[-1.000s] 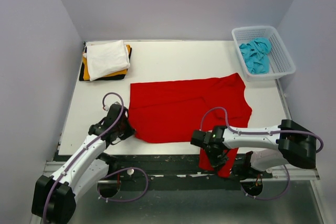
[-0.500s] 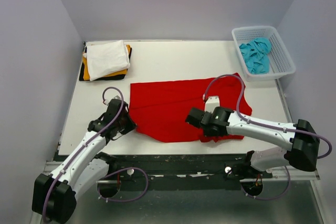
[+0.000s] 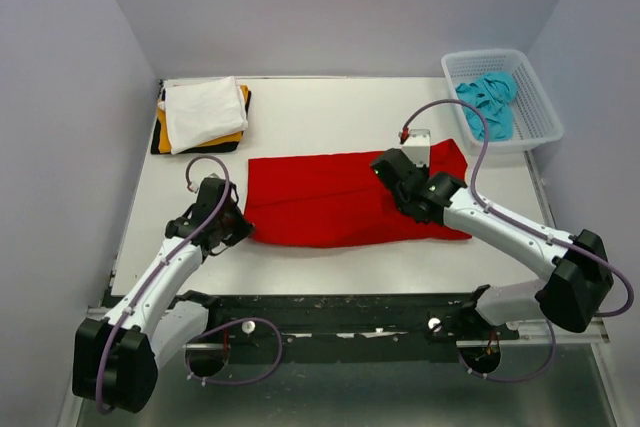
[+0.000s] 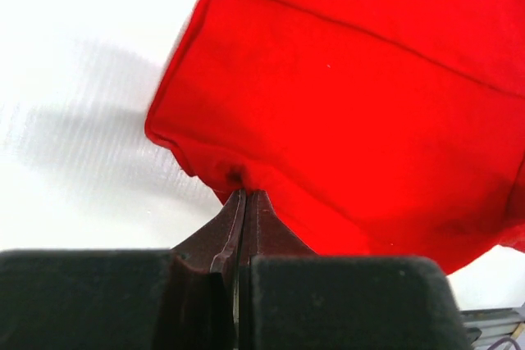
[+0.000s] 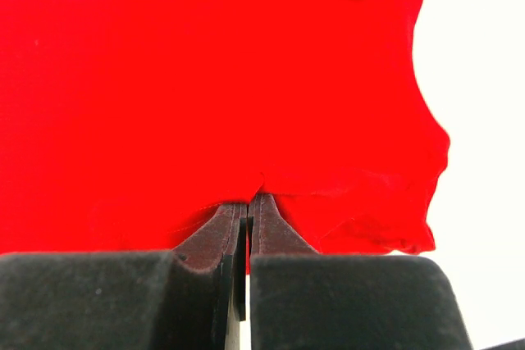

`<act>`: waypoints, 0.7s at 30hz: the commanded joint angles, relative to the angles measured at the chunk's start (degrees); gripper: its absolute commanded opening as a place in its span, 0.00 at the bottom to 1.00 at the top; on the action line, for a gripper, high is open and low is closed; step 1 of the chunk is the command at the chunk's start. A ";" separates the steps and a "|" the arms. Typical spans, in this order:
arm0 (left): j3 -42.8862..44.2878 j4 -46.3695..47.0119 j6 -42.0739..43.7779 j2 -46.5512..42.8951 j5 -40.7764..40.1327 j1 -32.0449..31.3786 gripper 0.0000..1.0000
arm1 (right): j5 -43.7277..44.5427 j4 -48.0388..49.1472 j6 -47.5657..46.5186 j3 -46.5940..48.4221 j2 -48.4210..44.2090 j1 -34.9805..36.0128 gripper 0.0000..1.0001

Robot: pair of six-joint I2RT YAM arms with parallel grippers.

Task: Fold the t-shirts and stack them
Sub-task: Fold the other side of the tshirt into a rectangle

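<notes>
The red t-shirt point(image 3: 320, 202) lies as a long, flat band across the middle of the white surface point(image 3: 330, 112). A second ago part of it hung over the near edge; now all of it is on the surface, and the band is narrower from near to far.

The right gripper point(image 3: 385, 169) was down at that near edge then. It now sits over the right part of the shirt, towards the far side. In the right wrist view its jaws are pressed together with a pinch of red cloth between them.

The left gripper point(image 3: 238, 228) has shifted only a little. It is at the shirt's near left corner, and in the left wrist view it is clamped on a fold of red cloth.

At the far left, a folded white t-shirt point(image 3: 203, 110) tops an orange one point(image 3: 163, 129) and a black one point(image 3: 200, 148), unchanged. A turquoise t-shirt point(image 3: 487, 102) lies crumpled in the basket point(image 3: 538, 97) at the far right.
</notes>
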 commanded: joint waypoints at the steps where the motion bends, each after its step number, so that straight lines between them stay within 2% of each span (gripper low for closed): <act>1: 1.80 2.95 1.69 2.15 1.68 3.00 0.00 | 0.80 11.85 -11.04 1.57 1.92 -4.06 0.01; 9: 5.17 4.56 3.18 8.05 2.57 6.46 0.00 | -4.62 19.30 -18.47 5.19 9.00 -9.82 0.01; 16: 8.54 5.07 3.76 16.00 2.43 7.94 0.00 | -7.17 21.40 -21.08 11.96 20.54 -14.05 0.04; 19: 9.51 4.10 3.52 18.54 1.18 8.61 0.00 | -7.13 23.04 -22.94 15.93 27.01 -15.14 0.14; 20: 9.91 3.73 3.30 19.01 0.52 8.94 0.08 | -7.09 23.96 -23.45 16.98 29.37 -15.46 0.22; 21: 10.38 3.48 3.26 19.46 0.21 9.21 0.26 | -7.03 24.78 -23.84 18.52 31.21 -15.86 0.36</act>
